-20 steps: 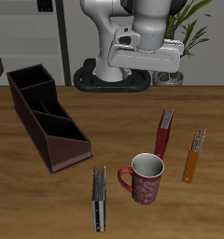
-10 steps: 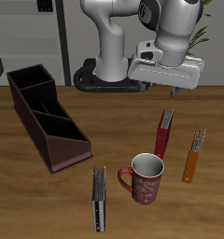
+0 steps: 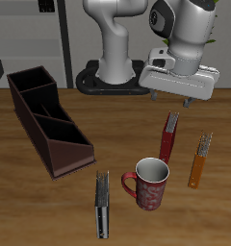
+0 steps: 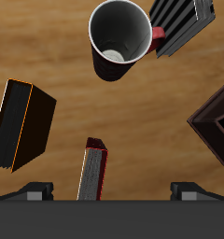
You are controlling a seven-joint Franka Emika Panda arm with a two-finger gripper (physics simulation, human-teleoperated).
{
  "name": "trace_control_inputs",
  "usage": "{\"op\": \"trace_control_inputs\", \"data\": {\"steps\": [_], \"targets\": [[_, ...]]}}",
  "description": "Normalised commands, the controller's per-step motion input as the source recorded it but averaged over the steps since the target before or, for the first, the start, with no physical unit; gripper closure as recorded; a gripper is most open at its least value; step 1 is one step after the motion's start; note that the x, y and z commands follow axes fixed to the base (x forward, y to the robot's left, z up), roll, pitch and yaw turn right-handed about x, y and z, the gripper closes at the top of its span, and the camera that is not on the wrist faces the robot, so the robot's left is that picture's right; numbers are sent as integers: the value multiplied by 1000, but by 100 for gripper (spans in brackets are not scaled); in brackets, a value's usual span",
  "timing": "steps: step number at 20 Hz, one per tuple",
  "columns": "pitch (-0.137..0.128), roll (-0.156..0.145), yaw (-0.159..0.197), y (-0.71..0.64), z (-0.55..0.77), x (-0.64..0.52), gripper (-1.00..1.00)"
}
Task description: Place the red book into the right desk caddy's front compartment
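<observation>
The red book (image 3: pixel 169 137) stands upright on the table, beside the mug and farther back than it. It also shows in the wrist view (image 4: pixel 93 173), page edge up. My gripper (image 3: pixel 175 99) hangs open and empty above the red book, apart from it. In the wrist view its fingertips (image 4: pixel 35 191) stand wide apart on either side of the book. The right desk caddy (image 3: pixel 47 118) is a long dark brown box with dividers, far across the table from the gripper. Its front section (image 3: pixel 71 151) is empty. One corner of the caddy (image 4: pixel 217 121) shows in the wrist view.
A red patterned mug (image 3: pixel 148 183) stands near the table's front edge, also in the wrist view (image 4: pixel 120 39). An orange book (image 3: pixel 201 159) stands beside the red book, also in the wrist view (image 4: pixel 21 126). A dark grey book (image 3: pixel 102 204) stands by the mug. A plant stands behind the robot.
The gripper has swung from near the robot's base out over the table and come down a little. It now hangs above the red book. Nothing on the table has moved.
</observation>
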Motion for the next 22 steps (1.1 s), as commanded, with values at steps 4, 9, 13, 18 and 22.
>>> {"op": "trace_control_inputs", "data": {"steps": [4,9,13,18,22], "targets": [[-26,27,-44,-113,-217,16,-100],[-26,26,-3,-36,-253,-9,-100],[-9,11,-7,-59,-296,-30,-100],[-11,-2,-16,42,-111,-14,-100],[36,15,-4,67,-240,58,-100]]}}
